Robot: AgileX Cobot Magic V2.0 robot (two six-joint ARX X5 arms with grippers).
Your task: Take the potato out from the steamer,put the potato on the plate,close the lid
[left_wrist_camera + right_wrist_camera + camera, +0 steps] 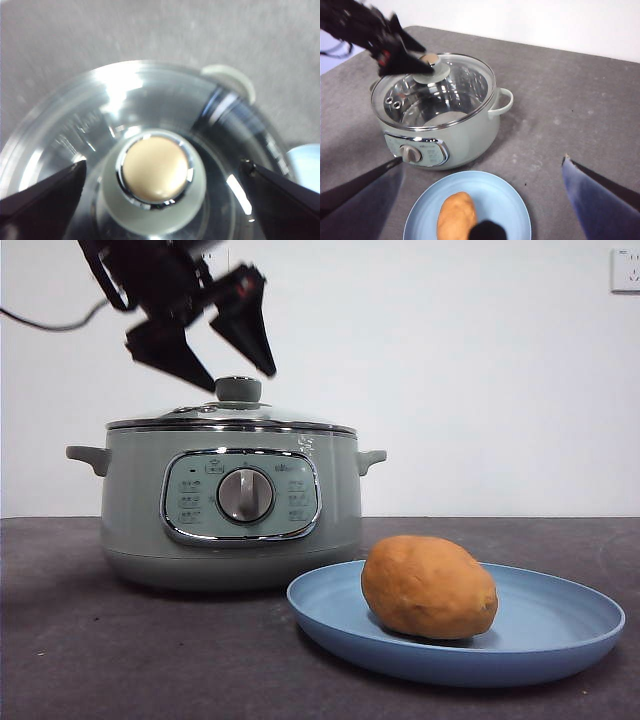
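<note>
**Lead:** Two of your three jobs look finished: the potato lies on its side on the light blue plate, and the glass lid sits on the steamer. What's in hand, as I judge it, is letting go cleanly.

**Operator:** Where's my left hand?

**Lead:** Your left hand hangs just above the lid's pale green knob, jaws spread wide to either side of it and gripping nothing. Through its wrist camera the knob sits centred between the jaw tips. Lift straight up from there, so neither tip catches the knob and drags the lid off its seat.

**Operator:** Is the lid seated?

**Lead:** From the front its metal rim runs level along the pot's top edge, so I'd say yes. Check it before you pull away.

**Operator:** And the right?

**Lead:** Your right hand waits over the plate, jaws wide apart, carrying nothing. Leave it be.

**Operator:** What's in the containers?

**Lead:** Through the glass the steamer shows a bare shiny metal interior, nothing in it that I can see. The plate carries only the potato, and stands on the dark worktop just in front of the pot, near its control panel.
</note>
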